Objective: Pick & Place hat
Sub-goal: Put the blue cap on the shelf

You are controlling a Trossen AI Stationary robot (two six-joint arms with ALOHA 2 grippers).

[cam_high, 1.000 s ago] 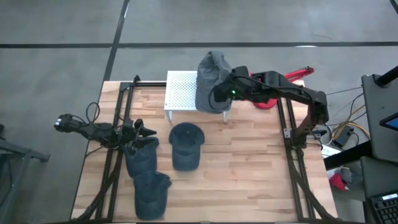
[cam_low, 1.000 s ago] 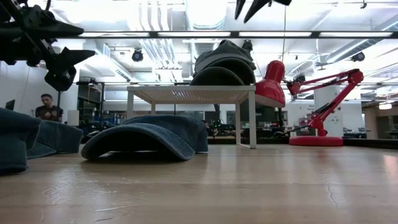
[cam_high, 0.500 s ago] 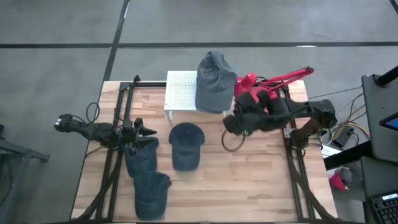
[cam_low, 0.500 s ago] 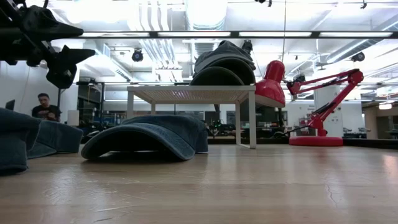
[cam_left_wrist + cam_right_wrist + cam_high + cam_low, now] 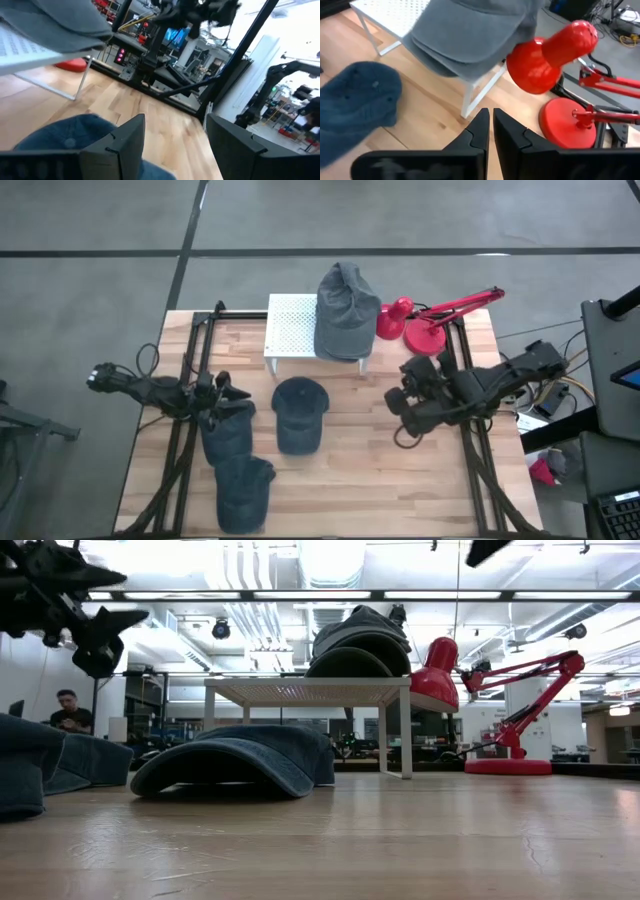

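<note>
A butcher-block table (image 5: 340, 470) stands on a grey concrete floor. At its left edge the left gripper (image 5: 222, 390) hovers with fingers spread, holding nothing, well above a dark blue cap (image 5: 229, 430); a second cap (image 5: 243, 490) lies nearer the front, a third (image 5: 300, 413) at centre with its brim toward the front. A stack of grey hats (image 5: 345, 310) already rests on the white perforated stand (image 5: 290, 328), beside a red desk lamp (image 5: 415, 325). The right gripper (image 5: 408, 402) hangs well apart from the centre cap, fingers pressed together and empty.
</note>
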